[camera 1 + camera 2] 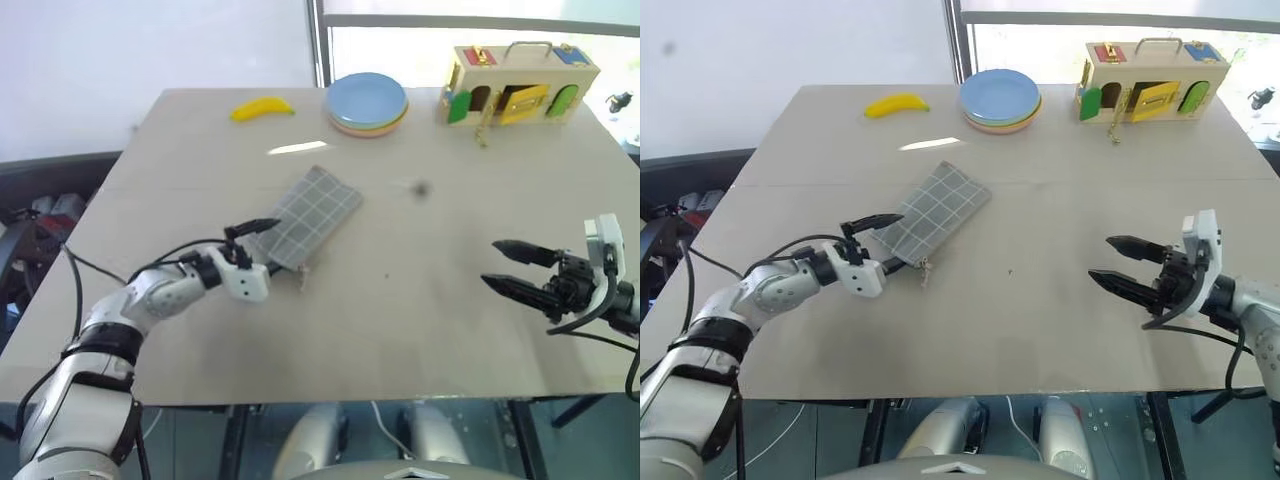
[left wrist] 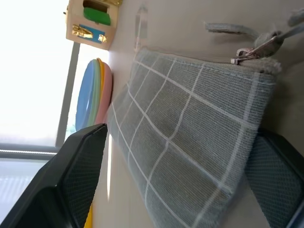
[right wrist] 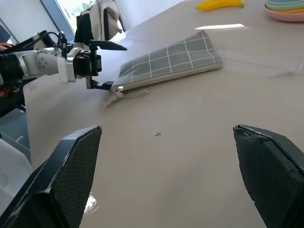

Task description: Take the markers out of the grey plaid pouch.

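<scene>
The grey plaid pouch (image 1: 312, 215) lies flat on the table (image 1: 420, 330), left of the middle, with its zip pull and cord (image 1: 303, 278) at the near end. My left gripper (image 1: 272, 245) is open, and its two black fingers straddle the pouch's near end, one above and one beside it. In the left wrist view the pouch (image 2: 190, 142) fills the gap between the fingers, with the zip pull (image 2: 256, 47) at its edge. My right gripper (image 1: 490, 262) hangs open over the table's right side, pointing toward the pouch with nothing in it. The markers are out of view.
A yellow banana (image 1: 262, 108), a stack of pastel plates (image 1: 367, 103) and a wooden latch box (image 1: 520, 85) line the far edge. The table's near edge runs just under both arms.
</scene>
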`<action>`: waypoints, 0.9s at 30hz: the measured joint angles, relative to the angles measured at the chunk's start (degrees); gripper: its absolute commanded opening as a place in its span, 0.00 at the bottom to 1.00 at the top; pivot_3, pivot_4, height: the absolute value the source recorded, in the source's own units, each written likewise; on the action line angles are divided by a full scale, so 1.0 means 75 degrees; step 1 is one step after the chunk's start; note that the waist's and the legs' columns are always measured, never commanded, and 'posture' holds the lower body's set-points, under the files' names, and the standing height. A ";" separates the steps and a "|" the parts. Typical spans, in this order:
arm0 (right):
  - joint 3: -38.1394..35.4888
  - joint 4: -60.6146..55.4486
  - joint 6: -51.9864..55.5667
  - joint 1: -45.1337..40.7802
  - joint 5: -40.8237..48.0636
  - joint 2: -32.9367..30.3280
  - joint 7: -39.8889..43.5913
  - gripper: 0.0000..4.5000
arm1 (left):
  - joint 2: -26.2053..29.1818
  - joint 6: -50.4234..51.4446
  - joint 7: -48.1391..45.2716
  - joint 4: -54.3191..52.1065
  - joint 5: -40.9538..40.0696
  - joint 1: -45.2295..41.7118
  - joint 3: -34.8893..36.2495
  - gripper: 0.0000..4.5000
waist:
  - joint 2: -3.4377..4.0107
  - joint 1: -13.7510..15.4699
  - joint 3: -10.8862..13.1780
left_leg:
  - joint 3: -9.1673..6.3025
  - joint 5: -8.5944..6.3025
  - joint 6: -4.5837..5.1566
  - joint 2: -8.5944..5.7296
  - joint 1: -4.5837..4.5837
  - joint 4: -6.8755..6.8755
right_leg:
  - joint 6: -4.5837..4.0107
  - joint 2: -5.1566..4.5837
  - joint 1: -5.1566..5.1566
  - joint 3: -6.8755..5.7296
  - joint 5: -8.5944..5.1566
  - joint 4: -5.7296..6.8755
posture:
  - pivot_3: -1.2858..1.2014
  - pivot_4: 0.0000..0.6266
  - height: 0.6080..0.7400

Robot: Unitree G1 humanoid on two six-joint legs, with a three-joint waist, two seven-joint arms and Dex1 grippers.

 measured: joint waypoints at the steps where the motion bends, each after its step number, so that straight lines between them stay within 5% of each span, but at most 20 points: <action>1: -0.0002 -0.0001 -0.0033 0.0056 -0.0015 0.0000 -0.0006 1.00 | -0.0024 0.0003 0.0254 0.0097 0.0180 -0.0104 -0.0115 0.87 | 0.0000 -0.0002 -0.0001 | 0.0001 0.0000 0.0000 0.0000 0.0002 0.0002 | 0.0000 0.0001 0.0000 0.0002 0.0000 0.0005 | 0.52 0.24 1.00; 4: -0.0003 -0.0004 -0.0052 0.0077 -0.0022 0.0000 -0.0025 1.00 | -0.0100 0.0053 0.0651 0.0296 0.0523 -0.0203 -0.0357 0.63 | 0.0002 -0.0031 -0.0002 | 0.0004 -0.0002 0.0004 0.0000 0.0006 0.0002 | 0.0000 0.0003 0.0000 0.0003 0.0000 0.0012 | 0.52 0.24 1.00; 6: -0.0003 -0.0004 -0.0059 0.0078 -0.0028 0.0000 -0.0036 1.00 | -0.0119 0.0087 0.0757 0.0321 0.0611 -0.0228 -0.0430 0.57 | 0.0003 -0.0032 -0.0002 | 0.0004 -0.0002 0.0004 0.0000 0.0006 0.0004 | 0.0000 0.0002 0.0000 0.0003 0.0000 0.0014 | 0.52 0.24 1.00; 7: -0.0003 -0.0004 -0.0066 0.0077 -0.0044 0.0000 -0.0055 1.00 | -0.0173 0.0134 0.0873 0.0344 0.0709 -0.0249 -0.0513 0.43 | 0.0002 -0.0031 -0.0002 | 0.0004 -0.0002 0.0004 0.0000 0.0005 0.0004 | 0.0000 0.0002 0.0000 0.0003 0.0000 0.0014 | 0.52 0.24 1.00; 12: 0.0036 -0.0003 -0.0083 0.0005 -0.0139 0.0001 -0.0092 1.00 | -0.0250 0.0315 0.1184 0.0260 0.0592 -0.0307 -0.0439 0.08 | 0.0019 -0.0011 -0.0013 | 0.0004 0.0005 -0.0007 0.0000 0.0007 0.0006 | 0.0000 0.0000 0.0002 0.0002 0.0000 0.0016 | 0.52 0.24 1.00; 18: 0.0410 -0.0103 -0.0085 -0.0309 -0.0276 0.0313 -0.0320 1.00 | -0.0807 0.0786 0.0388 -0.0271 -0.0876 0.0119 -0.0131 0.08 | 0.0028 -0.0015 -0.0019 | -0.0001 0.0007 -0.0008 0.0000 -0.0001 0.0016 | 0.0000 0.0000 0.0000 0.0001 0.0000 0.0015 | 0.52 0.24 1.00; 27: 0.2546 -0.0623 -0.0292 -0.1576 -0.1500 0.2564 -0.2288 1.00 | -0.2431 0.3873 -0.1027 -0.3362 -0.2959 0.0594 0.0364 0.08 | 0.0015 -0.0238 -0.0018 | -0.0007 0.0015 -0.0022 0.0004 -0.0099 0.0069 | 0.0000 0.0013 -0.0087 0.0001 0.0000 0.0035 | 0.52 0.24 1.00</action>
